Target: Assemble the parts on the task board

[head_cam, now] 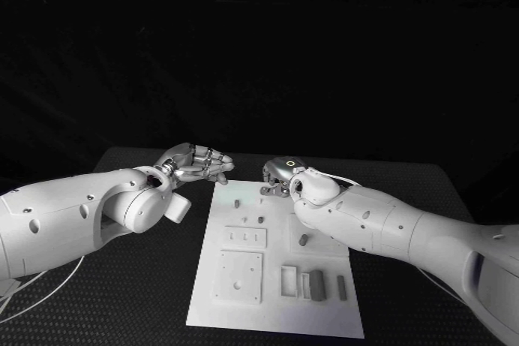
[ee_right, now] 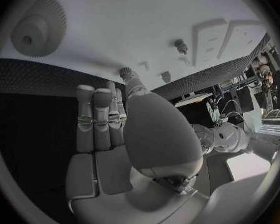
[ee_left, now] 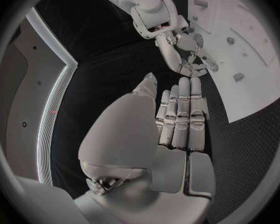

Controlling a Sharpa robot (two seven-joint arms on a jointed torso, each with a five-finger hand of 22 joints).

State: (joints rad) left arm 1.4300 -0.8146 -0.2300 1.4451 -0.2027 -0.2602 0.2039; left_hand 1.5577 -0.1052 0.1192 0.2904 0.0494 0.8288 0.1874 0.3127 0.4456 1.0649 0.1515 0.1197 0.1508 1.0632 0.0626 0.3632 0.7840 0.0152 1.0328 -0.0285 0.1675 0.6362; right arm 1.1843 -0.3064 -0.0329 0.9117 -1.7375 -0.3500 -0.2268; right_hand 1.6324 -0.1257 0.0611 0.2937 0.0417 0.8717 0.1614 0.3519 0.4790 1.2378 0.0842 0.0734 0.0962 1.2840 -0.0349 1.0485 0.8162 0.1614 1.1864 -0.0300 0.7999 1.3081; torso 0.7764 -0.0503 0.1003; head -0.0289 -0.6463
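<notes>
Fingers on both hands are loosely bent toward the thumbs, part open, palms bare, and I see nothing held in either. In the head view the left hand [head_cam: 198, 163] sits just left of the picture's centre, by the far left corner of the white board [head_cam: 325, 316]. The right hand [head_cam: 283, 177] sits just right of centre, over the board's far edge. Whether its fingertips touch the plate, I cannot tell.

The board runs from the picture's middle down to its bottom edge. Small grey parts lie on it: a peg [head_cam: 304, 240] right of the board's middle, and a row of upright blocks [head_cam: 315, 284] toward the lower right. A square plate [head_cam: 240, 275] with holes sits at lower left of the board, and a gear [ee_right: 38, 27] shows in the right wrist view.

The main risk, as I judge it, is crowding. Both hands hang near the same far edge, so a reach by either could knock the other. A hand sweeping low could also push the loose peg or tip the blocks, which look light and unfixed. Any grasp will still need the fingers closed.
</notes>
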